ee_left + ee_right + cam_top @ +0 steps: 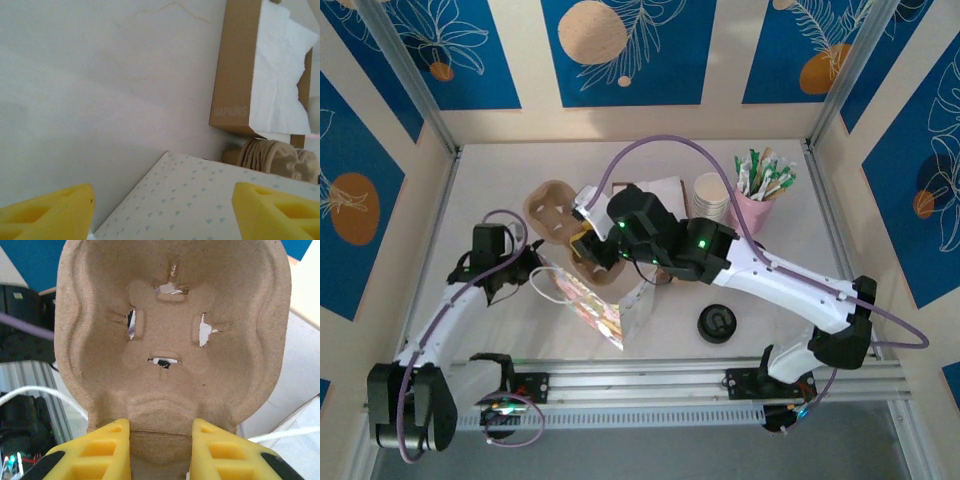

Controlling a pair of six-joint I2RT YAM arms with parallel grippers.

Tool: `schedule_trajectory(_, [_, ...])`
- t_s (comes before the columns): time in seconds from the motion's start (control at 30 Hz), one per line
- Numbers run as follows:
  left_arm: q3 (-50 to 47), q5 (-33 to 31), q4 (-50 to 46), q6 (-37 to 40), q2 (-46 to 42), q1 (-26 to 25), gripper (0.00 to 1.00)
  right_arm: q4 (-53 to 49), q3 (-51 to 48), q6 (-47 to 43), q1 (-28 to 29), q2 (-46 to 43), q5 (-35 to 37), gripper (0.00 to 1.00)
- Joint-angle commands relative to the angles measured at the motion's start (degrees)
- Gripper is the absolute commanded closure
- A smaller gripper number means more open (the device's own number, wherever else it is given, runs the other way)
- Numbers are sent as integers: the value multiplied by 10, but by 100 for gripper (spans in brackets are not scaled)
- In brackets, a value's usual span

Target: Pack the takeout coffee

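Note:
The takeout coffee, a tan moulded-pulp cup carrier [170,325], stands on edge in front of my right wrist camera, its cup wells facing the lens. My right gripper [160,427] is still part open around its lower rim. From above, this carrier [603,272] hangs at the mouth of a patterned paper bag [595,308], with the right gripper [584,246] just above it. My left gripper [525,262] is at the bag's left end by the white cord handle. Its yellow fingers [50,210] stand wide apart, open, over the heart-printed bag side [210,185].
More pulp carriers [553,210] lie behind the bag and show as a stack [272,156]. A napkin box [665,192] [235,65], white paper cups [712,195] and a pink cup of sachets [760,195] stand at the back. A black lid [717,323] lies front right.

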Motion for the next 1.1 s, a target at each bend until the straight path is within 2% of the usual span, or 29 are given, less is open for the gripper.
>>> schedule_trajectory(0.0, [61,-28,-65,64,-23,-4,23,-20,-12,-4,9,-8,-10,72])
schedule_trajectory(0.17, [128,-25,-126,132,-24,-3,13,-40,-19,3,15,-10,-3,72])
schedule_trajectory(0.27, [177,-43,-181,160,-9,-3,12,-60,-19,14,17,-11,11,72])
schedule_trajectory(0.6, [195,-51,-190,169,-33,-3,9,-94,-27,41,22,-14,41,73])
schedule_trajectory(1.07, [187,-33,-190,161,-53,-3,10,26,-2,-34,15,3,34,74])
